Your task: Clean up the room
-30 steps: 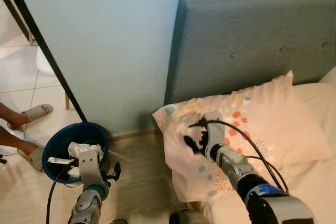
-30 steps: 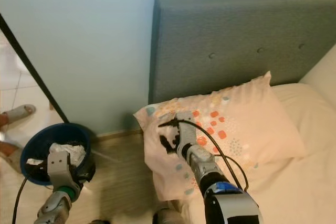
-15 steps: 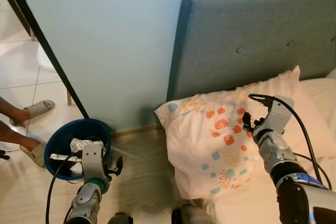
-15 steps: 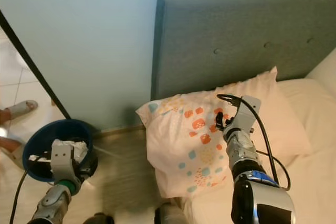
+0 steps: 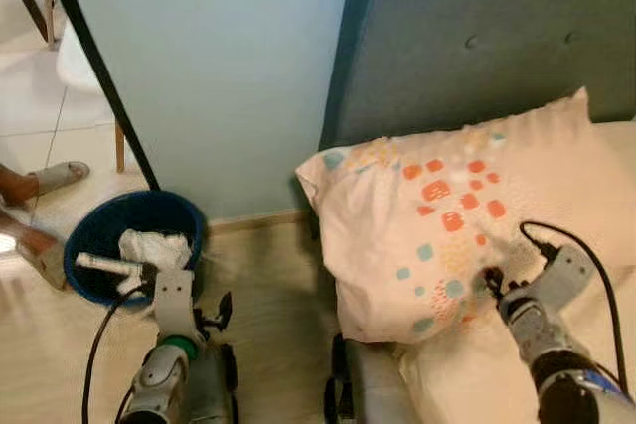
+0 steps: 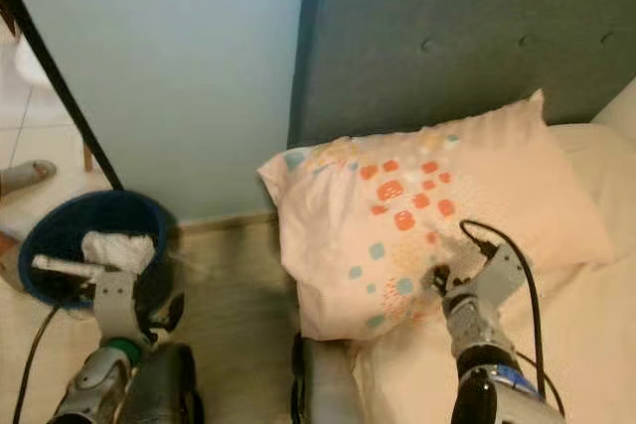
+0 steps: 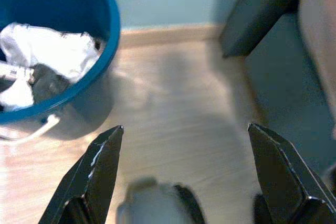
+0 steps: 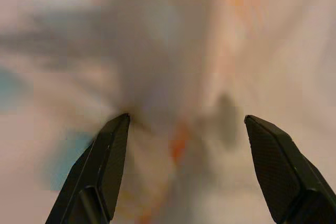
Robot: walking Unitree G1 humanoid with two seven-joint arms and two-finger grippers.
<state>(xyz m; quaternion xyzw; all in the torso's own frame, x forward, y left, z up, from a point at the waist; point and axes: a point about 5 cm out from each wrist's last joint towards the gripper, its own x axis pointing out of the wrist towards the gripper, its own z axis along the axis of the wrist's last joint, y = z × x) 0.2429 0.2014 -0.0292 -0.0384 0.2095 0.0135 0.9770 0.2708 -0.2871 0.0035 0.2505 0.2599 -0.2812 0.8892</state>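
A cream pillow [image 5: 447,208] with orange and teal squares leans at the head of the bed against the grey headboard [image 5: 477,37]. My right gripper [image 5: 494,283] is at the pillow's lower front edge. In the right wrist view it [image 8: 184,124] is open, with blurred pillow cloth close in front of the fingers. A blue bucket [image 5: 91,237] holding white crumpled rubbish [image 5: 149,245] stands on the wooden floor to the left of the bed. My left gripper [image 7: 186,128] hangs open and low over the floor, next to the bucket [image 7: 79,19].
A person's sandalled feet [image 5: 48,178] are on the tiles at the far left. A black slanted pole [image 5: 99,76] runs down to the floor behind the bucket. The pale blue wall [image 5: 219,67] meets the headboard. Cream bedding [image 5: 467,374] lies under the pillow.
The view has tilted down and closer. My right gripper has drawn back from the pillow's upper right part to its lower front edge. The left arm has stayed by the bucket.
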